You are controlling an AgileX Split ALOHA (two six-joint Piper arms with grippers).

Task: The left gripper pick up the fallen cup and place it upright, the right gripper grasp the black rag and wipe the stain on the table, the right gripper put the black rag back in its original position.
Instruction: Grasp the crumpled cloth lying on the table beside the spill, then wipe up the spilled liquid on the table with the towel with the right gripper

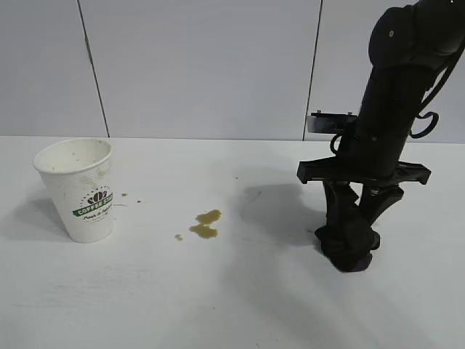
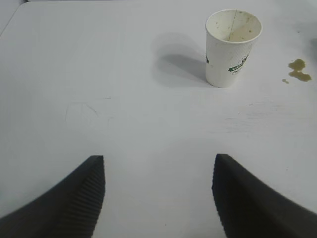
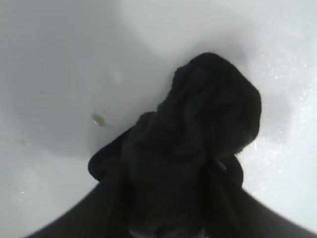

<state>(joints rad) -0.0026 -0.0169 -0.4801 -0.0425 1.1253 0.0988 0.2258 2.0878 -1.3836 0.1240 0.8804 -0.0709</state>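
Observation:
The cup point(image 1: 80, 189) stands upright at the left of the table point(image 1: 218, 305), mouth up; it also shows in the left wrist view point(image 2: 232, 47). The stain point(image 1: 205, 224) lies at the middle, between the cup and the rag, and shows in the left wrist view point(image 2: 298, 69). My right gripper point(image 1: 352, 243) points straight down at the right, its fingers closing on either side of the black rag point(image 1: 350, 256), which rests on the table. The rag point(image 3: 208, 119) fills the space between the right gripper's point(image 3: 166, 198) fingers. My left gripper point(image 2: 159, 157) is open and empty, back from the cup, out of the exterior view.
A few small brown droplets point(image 1: 123, 195) lie beside the cup. Grey wall panels point(image 1: 203, 65) stand behind the table's far edge. Bare tabletop lies between the stain and the rag.

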